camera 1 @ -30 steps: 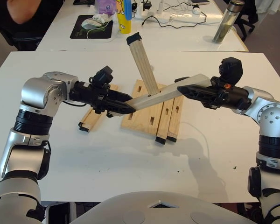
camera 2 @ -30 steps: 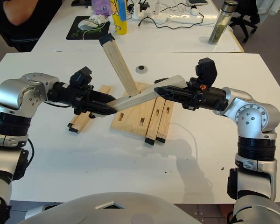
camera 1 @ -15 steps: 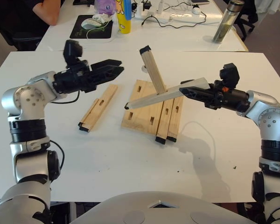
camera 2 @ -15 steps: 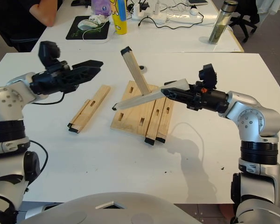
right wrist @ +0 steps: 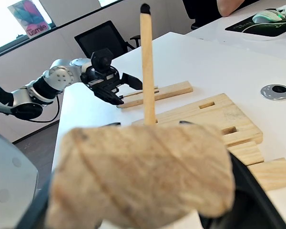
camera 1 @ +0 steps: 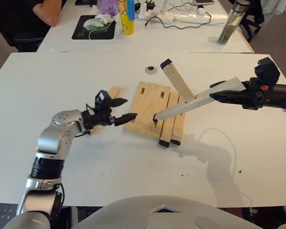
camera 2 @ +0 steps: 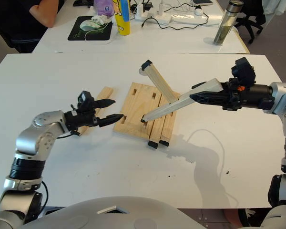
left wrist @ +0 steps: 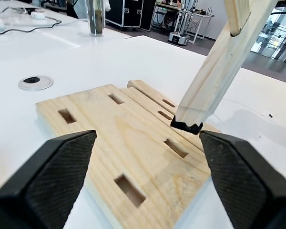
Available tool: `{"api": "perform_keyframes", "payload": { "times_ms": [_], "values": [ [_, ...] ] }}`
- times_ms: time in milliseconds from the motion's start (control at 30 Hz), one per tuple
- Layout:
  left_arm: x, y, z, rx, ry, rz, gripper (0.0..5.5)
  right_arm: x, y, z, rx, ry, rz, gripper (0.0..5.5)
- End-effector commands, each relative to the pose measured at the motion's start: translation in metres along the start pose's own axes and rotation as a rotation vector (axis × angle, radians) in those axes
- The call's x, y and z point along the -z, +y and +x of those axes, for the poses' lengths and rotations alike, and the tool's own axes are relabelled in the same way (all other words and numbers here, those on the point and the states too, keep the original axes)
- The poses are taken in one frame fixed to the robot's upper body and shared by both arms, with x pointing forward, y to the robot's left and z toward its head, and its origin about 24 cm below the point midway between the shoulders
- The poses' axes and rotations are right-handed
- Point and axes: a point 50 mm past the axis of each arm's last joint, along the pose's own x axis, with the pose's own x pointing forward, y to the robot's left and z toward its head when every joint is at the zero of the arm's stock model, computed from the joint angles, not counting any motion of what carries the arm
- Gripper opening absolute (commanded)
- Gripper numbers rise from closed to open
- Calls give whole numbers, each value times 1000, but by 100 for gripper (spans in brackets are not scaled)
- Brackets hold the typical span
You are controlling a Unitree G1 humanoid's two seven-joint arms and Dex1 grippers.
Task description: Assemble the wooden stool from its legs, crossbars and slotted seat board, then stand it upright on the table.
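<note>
Overhead light is bright and even. The raised pale wooden leg assembly (camera 1: 190, 101) casts a soft grey shadow on the white rectangular table (camera 1: 133, 181). Windows (right wrist: 2, 28) glare in the right wrist view.

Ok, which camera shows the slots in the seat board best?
The left wrist view: the seat board lies close up between the left gripper's open fingers, its slots clear. The eye views show the whole board from above, the held leg overlapping its edge. The right wrist view has it farther off, beyond that leg.
</note>
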Motion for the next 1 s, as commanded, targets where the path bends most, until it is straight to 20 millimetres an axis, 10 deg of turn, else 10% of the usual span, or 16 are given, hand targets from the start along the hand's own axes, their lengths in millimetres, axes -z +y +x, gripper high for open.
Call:
{"api": "perform_keyframes", "payload": {
  "times_ms": [33,433,1000],
  "values": [
    [11,-12,17,-21,-5,83,385,-3,1,8,-16,27,-47,206],
    [50,-43,40,-63,119,82,208,-3,1,0,-4,77,-72,206],
    [53,-47,48,-178,272,97,0,-12,-4,26,-29,219,-218,206]
  ]
}}
